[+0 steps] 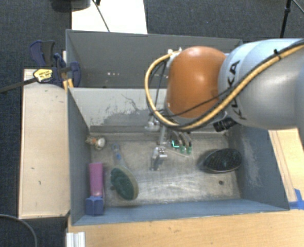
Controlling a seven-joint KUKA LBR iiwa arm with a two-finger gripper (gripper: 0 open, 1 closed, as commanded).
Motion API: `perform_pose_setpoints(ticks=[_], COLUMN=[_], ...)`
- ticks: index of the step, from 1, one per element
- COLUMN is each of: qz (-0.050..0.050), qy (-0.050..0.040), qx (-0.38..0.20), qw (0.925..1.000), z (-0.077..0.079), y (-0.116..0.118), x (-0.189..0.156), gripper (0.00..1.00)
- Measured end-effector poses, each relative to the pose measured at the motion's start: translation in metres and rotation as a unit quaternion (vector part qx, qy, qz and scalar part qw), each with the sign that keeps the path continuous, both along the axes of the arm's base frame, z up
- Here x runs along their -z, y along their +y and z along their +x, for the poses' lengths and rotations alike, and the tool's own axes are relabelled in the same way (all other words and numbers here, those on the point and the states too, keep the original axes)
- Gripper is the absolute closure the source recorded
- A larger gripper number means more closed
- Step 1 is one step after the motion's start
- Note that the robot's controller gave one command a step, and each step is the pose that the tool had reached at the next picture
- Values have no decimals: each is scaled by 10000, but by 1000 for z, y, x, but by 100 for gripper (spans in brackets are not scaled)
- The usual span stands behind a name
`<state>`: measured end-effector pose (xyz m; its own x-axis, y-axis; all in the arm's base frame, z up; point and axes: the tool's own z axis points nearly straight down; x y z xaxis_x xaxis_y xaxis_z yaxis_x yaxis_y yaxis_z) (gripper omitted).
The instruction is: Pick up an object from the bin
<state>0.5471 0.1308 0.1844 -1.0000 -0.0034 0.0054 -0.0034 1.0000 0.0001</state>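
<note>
Hanging low over the grey metal bin centre: hand.
Open or closed: cannot tell. Black oval object near, apart.

Light is even and moderately bright, coming from above. The orange cover carries a broad soft sheen on its top, and the silver arm a paler one along its upper side. Beneath them, at centre right, a shadow lies over the floor of the bin and over a dark oval thing. A small green glow shows within that shade. The white sheet at upper centre is the brightest patch; the carpet around it stays dark.
</note>
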Motion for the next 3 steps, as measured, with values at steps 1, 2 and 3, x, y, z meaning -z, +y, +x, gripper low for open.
perform_pose_setpoints(ticks=[1, 2, 3], qz=[14, 8, -6], qy=[-59, -61, -24], qx=[446, 660, 1913], qw=[9990, 9978, 9815], z=[31, 43, 39], y=[-69, -61, -77], x=[113, 82, 84], gripper=[0, 0, 0])
